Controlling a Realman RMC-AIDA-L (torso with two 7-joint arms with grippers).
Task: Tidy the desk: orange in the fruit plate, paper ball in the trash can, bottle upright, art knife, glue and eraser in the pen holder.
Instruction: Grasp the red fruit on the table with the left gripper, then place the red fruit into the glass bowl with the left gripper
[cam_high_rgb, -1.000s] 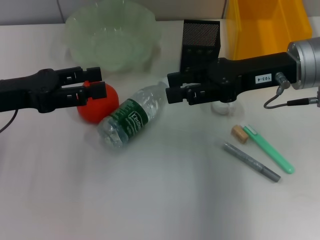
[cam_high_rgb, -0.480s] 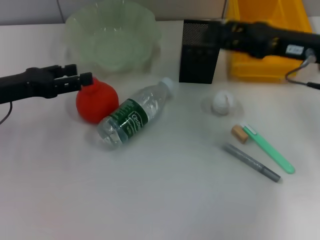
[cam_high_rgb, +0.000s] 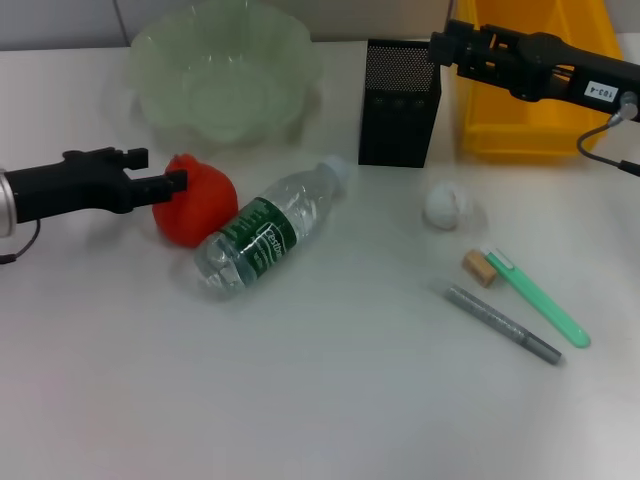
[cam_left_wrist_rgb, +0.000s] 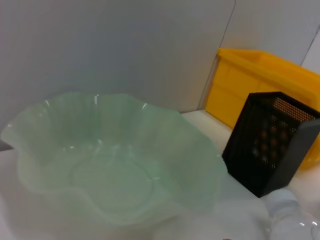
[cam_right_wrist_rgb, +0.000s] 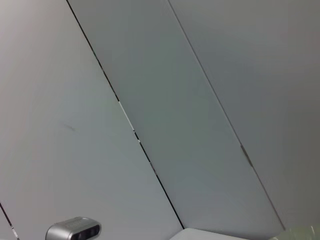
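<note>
The orange (cam_high_rgb: 197, 202) sits on the bench (cam_high_rgb: 320, 400), just in front of the fruit plate (cam_high_rgb: 228, 75) and touching the bottle near its base, which lies on its side with its cap pointing toward the pen holder (cam_high_rgb: 399, 103). My left gripper (cam_high_rgb: 165, 175) reaches in from my left at the orange's level, and my fingers (cam_high_rgb: 172, 183) stand apart with their tips right at the fruit's near side; whether they press on it I cannot tell. From my left wrist I see the fruit plate (cam_left_wrist_rgb: 107, 162) with the pen holder (cam_left_wrist_rgb: 272, 142) and the trash can (cam_left_wrist_rgb: 260, 80) behind it.

My right gripper (cam_high_rgb: 450, 45) hangs high over the gap between pen holder and trash can (cam_high_rgb: 530, 80); whether its fingers are apart or together I cannot tell. On the bench in front of the pen holder lies the paper ball (cam_high_rgb: 445, 207), and nearer me the eraser (cam_high_rgb: 479, 268), beside a green pen-shaped tool (cam_high_rgb: 537, 298) and a grey one (cam_high_rgb: 503, 324).
</note>
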